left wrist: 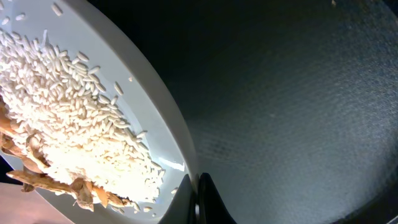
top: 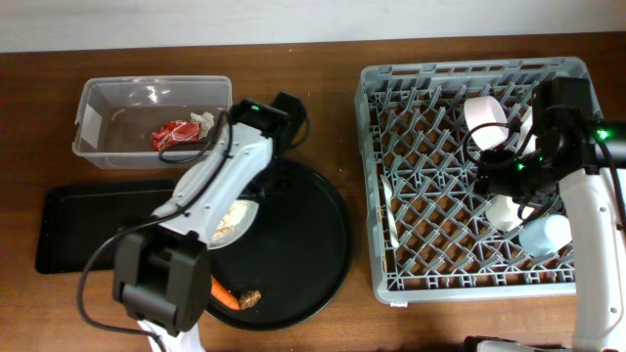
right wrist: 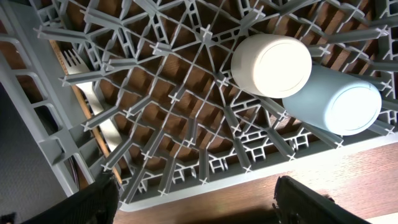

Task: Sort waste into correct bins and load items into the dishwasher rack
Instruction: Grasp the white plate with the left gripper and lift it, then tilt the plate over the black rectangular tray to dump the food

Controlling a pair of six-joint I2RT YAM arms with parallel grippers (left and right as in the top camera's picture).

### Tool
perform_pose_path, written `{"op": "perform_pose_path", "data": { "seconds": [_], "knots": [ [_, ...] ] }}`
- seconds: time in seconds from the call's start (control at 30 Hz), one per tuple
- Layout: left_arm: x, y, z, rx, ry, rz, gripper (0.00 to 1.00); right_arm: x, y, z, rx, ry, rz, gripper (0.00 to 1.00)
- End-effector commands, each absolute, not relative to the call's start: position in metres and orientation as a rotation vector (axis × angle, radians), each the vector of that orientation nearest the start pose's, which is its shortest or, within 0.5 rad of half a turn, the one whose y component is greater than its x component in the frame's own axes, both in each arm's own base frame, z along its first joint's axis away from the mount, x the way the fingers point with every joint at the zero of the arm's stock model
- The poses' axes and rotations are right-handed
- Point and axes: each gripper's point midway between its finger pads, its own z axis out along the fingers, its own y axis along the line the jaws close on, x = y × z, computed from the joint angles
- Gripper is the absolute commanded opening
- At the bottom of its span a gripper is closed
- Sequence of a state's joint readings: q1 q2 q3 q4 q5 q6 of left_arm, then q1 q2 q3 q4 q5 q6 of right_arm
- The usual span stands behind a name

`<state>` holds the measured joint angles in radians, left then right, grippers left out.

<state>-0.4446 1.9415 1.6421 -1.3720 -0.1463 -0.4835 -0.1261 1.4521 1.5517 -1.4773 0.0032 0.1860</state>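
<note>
Left jaws: at the rim of the plate (left wrist: 163, 118). Only one dark fingertip (left wrist: 208, 202) shows, just outside the rim, but they are shut and pinch it.
Right jaws: spread wide with nothing between them, hanging over the right half of the dishwasher rack (right wrist: 37, 124).

The plate is held above the round black tray (left wrist: 298, 112) and runs up and left from the left jaws. Rice (left wrist: 68, 118) is heaped on the side far from the jaws, with brown scraps (left wrist: 37, 177) at its outer edge. The strip of plate next to the jaws is bare.

Handling, our read:
- The plate is stiff, smooth and glossy, so it will be slippery at a thin rim. It is probably breakable.
- The load sits off-centre, away from the jaws, so we expect a rim pinch to droop and twist.
- The rice is loose and light, so any tilt will send it sliding.
- Keep hold on the bare rim right at the jaws. Keep it level until over the bin, then tip away from the jaws.

Ahead of the right jaws, the cream cup (right wrist: 271, 64) and light-blue cup (right wrist: 339, 102) touch each other in the rack. The fork (right wrist: 93, 93) lies in the rack off to their left.
The carrot (top: 224, 290) and brown lump (top: 250, 299) sit on the same tray, apart from the left jaws. Both look light and easy to pinch across the middle.
</note>
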Motion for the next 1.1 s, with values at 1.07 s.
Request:
{"op": "perform_pose_path", "data": {
  "seconds": [1.07],
  "knots": [
    [0.342,0.026,0.21,-0.259,2.714,-0.959,0.0,0.271,-0.038,0.212,0.434,2.942,-0.016,0.84]
  ]
}}
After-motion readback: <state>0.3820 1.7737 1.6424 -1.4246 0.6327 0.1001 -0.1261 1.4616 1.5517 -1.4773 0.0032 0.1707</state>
